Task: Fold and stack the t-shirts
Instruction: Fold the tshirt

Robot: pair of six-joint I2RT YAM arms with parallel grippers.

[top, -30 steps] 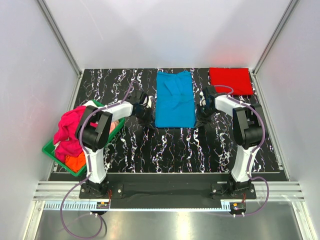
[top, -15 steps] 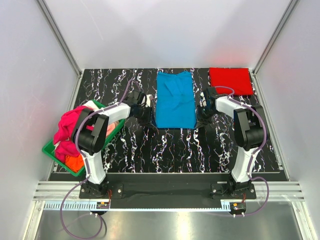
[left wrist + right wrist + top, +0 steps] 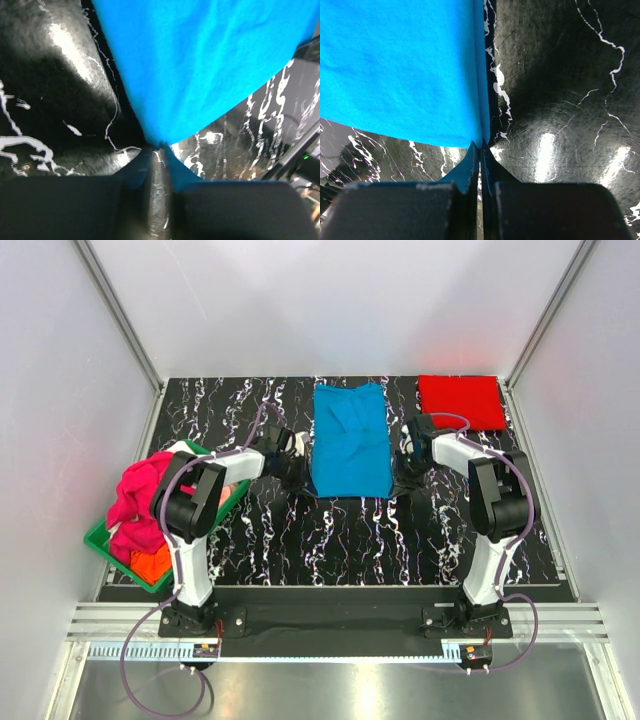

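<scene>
- The left gripper (image 3: 158, 149) has its jaws drawn together on the near left corner of the blue t-shirt (image 3: 200, 65). The cloth narrows to a point where it enters the jaws, and blue fabric shows along both finger faces.
- The right gripper (image 3: 481, 146) is pinched closed on the near right corner of the same shirt. The two fingers meet in a thin line, with a fold of blue cloth caught between them.
- From above, the left gripper (image 3: 304, 480) and the right gripper (image 3: 398, 482) sit low at opposite ends of the shirt's near hem, facing each other across it.
- The blue t-shirt (image 3: 350, 440) lies flat as a long strip in the middle of the surface (image 3: 330, 535). It runs from close to the far edge towards the centre, with a few soft wrinkles in its far half.
- The black, white-veined surface (image 3: 560, 75) is glossy and shows bright reflections just beside each gripper.
- A red t-shirt (image 3: 460, 402) lies folded into a neat rectangle in the far right corner, well apart from the blue one.
- A green basket (image 3: 98, 543) sits at the left edge, towards the near left corner, beside the left arm.
- A pink t-shirt (image 3: 138, 498) is heaped loosely in the basket, rising above its rim.
- An orange t-shirt (image 3: 152, 563) shows under the pink one at the basket's near end.
</scene>
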